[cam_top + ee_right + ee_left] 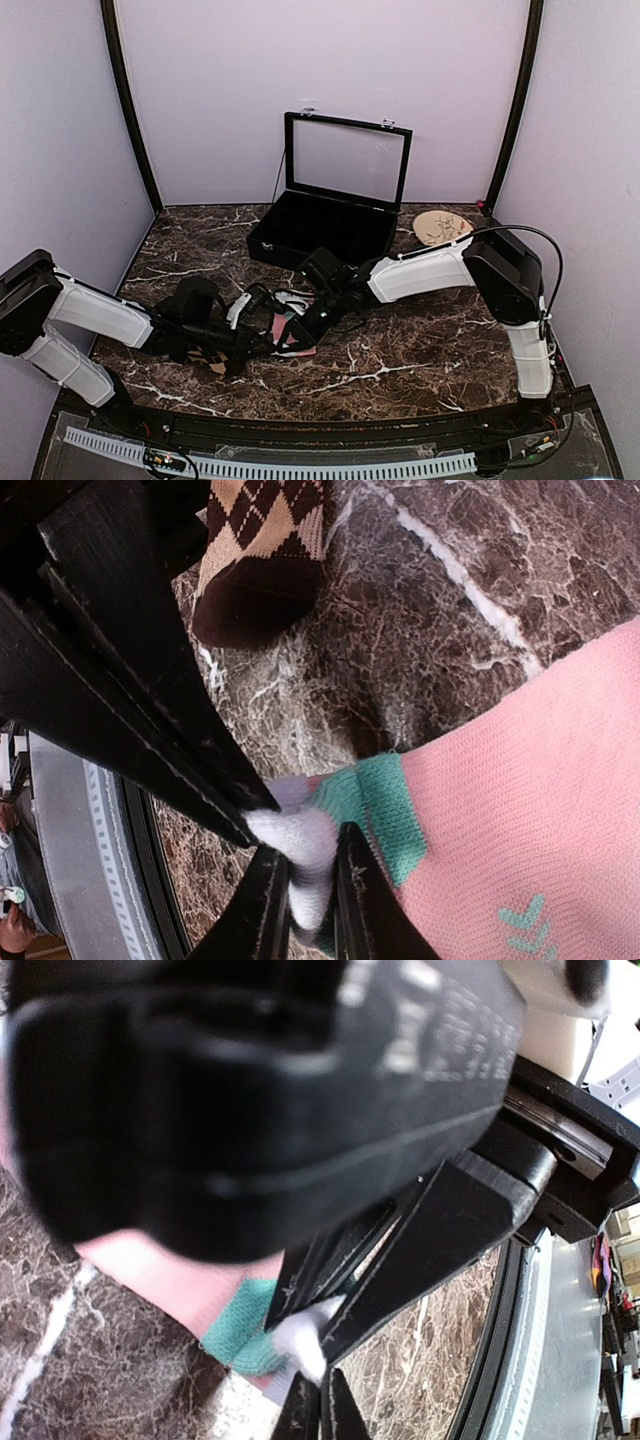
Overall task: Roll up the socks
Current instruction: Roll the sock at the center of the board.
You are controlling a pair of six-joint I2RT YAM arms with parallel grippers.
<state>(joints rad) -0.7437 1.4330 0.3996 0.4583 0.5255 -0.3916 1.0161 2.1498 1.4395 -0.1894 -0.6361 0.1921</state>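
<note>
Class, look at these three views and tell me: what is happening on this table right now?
A pink fabric sock with a teal band and white toe lies on the dark marble table. The right gripper is part open around the white toe, and the left gripper is shut on that same end. The dark brown sock with tan argyle diamonds lies apart, in neither gripper. The pink sock looks flat, not yet rolled.
</note>
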